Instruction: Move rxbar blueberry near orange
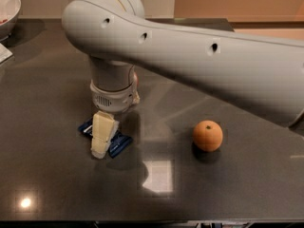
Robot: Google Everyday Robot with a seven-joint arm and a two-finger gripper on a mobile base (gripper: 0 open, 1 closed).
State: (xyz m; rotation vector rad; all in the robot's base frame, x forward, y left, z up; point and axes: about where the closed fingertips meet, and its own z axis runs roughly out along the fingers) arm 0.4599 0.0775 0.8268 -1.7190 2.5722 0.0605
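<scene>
The rxbar blueberry [118, 144] lies flat on the dark table, a navy-blue wrapper mostly covered by my gripper. My gripper [102, 144] points straight down over the bar, its cream finger [103, 133] reaching to the table on top of the bar. The second finger is mostly hidden behind the gripper's body. The orange [207, 135] sits on the table to the right of the bar, well apart from it and from the gripper.
The dark table [57, 189] has its front edge at the bottom of the view. A white bowl [8, 8] stands at the far left back corner. My large white arm [199, 51] spans the upper right, above the table behind the orange.
</scene>
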